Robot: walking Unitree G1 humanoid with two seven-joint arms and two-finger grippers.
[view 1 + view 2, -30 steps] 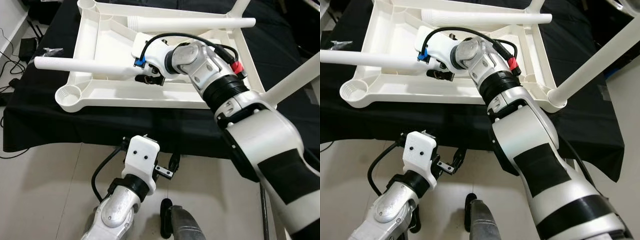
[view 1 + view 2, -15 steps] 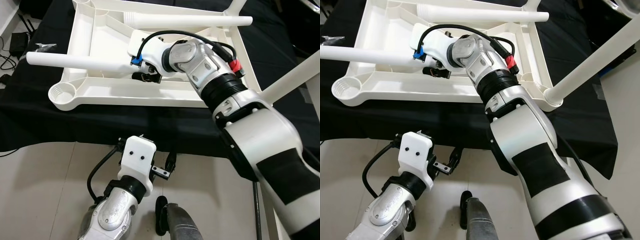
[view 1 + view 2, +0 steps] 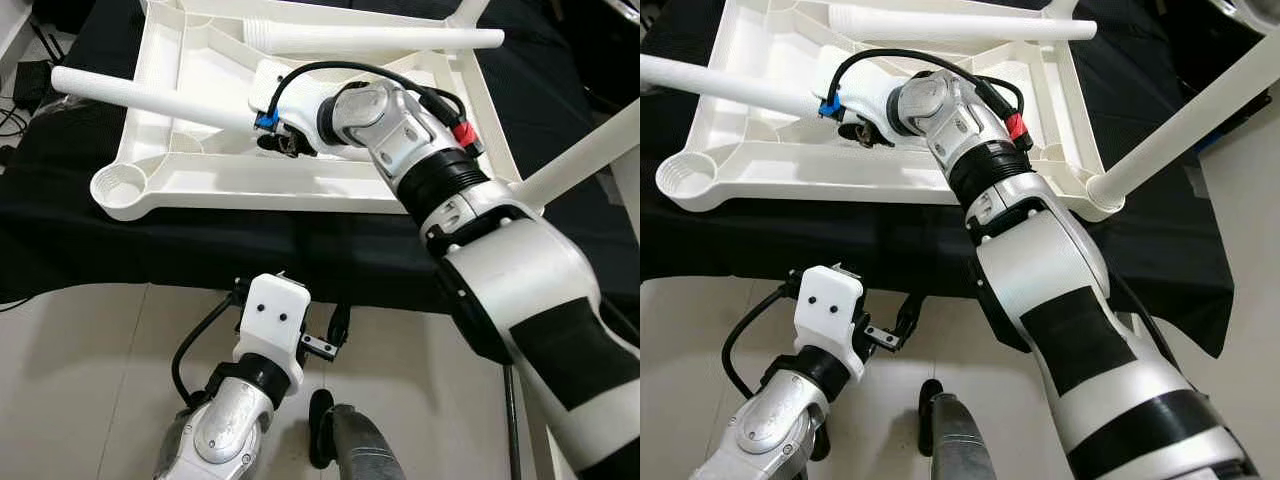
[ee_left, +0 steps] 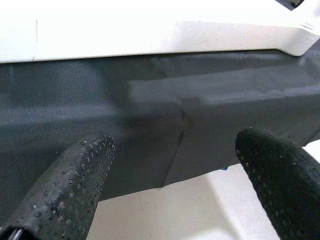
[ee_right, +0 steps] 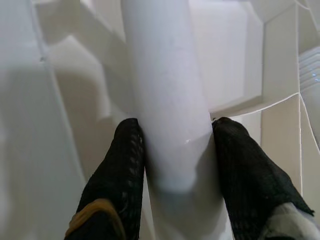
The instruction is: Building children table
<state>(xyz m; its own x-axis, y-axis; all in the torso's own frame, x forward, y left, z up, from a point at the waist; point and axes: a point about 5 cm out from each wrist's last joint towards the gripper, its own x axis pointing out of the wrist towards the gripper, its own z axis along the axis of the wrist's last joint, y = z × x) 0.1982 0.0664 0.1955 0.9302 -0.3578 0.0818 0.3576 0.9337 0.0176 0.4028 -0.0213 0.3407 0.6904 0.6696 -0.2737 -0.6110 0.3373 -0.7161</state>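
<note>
The right claw was mostly hidden behind its own wrist housing, so its grip on the table leg could not be judged from the head views. The leg's far end ran off the right eye picture's edge. The upturned tabletop was cropped at the top.

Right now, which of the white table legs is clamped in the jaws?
The leg slanting over the upturned tabletop's left side, gripped by the right gripper; the others are untouched.

Silver-and-white right arm with black bands, black cable, red and blue connectors, studded black fingers
</note>
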